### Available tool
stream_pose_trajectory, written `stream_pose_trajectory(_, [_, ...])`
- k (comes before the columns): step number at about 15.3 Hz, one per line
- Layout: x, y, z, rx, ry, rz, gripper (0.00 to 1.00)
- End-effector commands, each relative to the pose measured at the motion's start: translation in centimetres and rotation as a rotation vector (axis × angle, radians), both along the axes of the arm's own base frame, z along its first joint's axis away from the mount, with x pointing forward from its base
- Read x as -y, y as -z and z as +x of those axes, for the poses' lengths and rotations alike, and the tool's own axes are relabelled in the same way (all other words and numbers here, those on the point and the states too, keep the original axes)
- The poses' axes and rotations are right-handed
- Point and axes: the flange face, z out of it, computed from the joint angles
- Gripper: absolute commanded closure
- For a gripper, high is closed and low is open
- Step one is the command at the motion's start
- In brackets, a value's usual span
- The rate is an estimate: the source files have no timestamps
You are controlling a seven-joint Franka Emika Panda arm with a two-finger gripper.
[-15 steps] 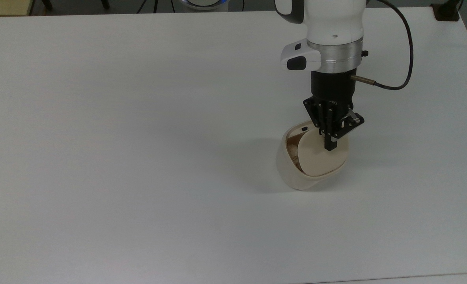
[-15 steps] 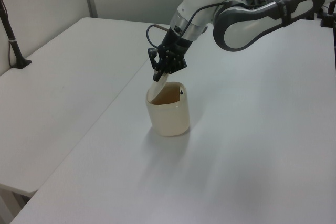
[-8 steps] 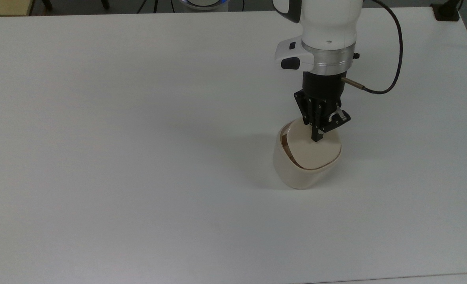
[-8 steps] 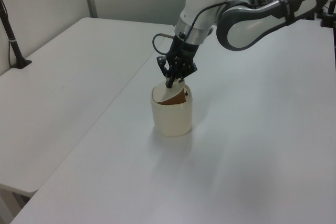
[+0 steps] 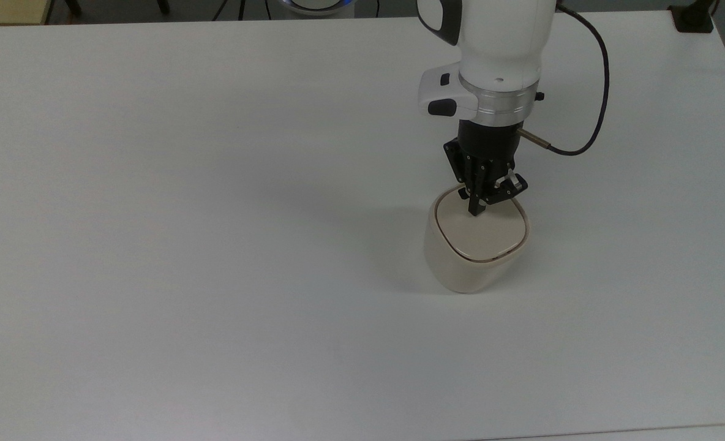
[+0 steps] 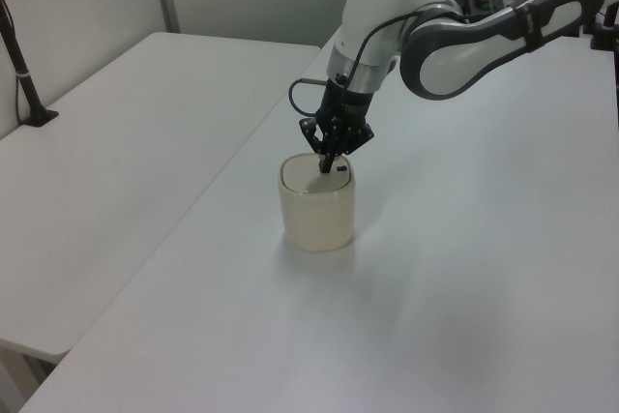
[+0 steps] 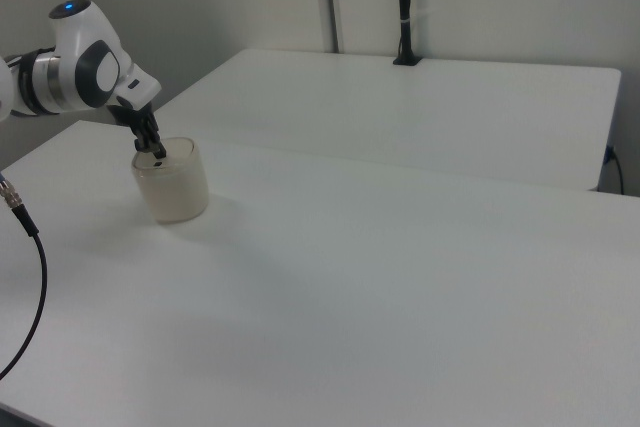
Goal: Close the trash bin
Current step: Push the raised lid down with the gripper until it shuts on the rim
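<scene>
The cream trash bin [image 5: 469,263] [image 6: 316,215] [image 7: 174,189] stands upright on the white table [image 5: 215,245]. Its flat lid [image 5: 484,234] lies level in the rim, with only a thin dark seam around it. My gripper [image 5: 474,212] [image 6: 326,167] [image 7: 157,154] points down with its fingers shut together, the tip resting on the lid near the edge at the top view's upper side. A small black latch mark [image 6: 342,169] shows on the lid beside the tip in the left view.
The white table spreads wide on all sides of the bin. A second white table [image 7: 430,107] adjoins it, with a black post [image 7: 404,7] clamped at its far edge. A black cable [image 5: 589,92] loops off my wrist.
The lid has swung from tilted open down flat into the rim. My gripper moved with it toward the top view's left and lower, pressing the lid down.
</scene>
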Motion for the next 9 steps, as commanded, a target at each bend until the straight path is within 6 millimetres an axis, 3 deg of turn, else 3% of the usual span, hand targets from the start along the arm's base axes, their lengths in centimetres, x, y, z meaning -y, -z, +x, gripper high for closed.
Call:
stream_pose_trajectory(1, [0.9, 1.1, -1.6, -0.073, -0.025, -0.048, 1.0])
stream_pose_trajectory(6, [0.3, 2.4, -2.3, -0.114, -0.043, -0.056, 1.0])
stream_pose_trajectory(8, [0.3, 1.9, -2.2, -0.106, -0.041, -0.05, 1.0])
stream_pose_trajectory(9, [0.9, 0.7, -1.9, -0.088, -0.033, -0.042, 1.0])
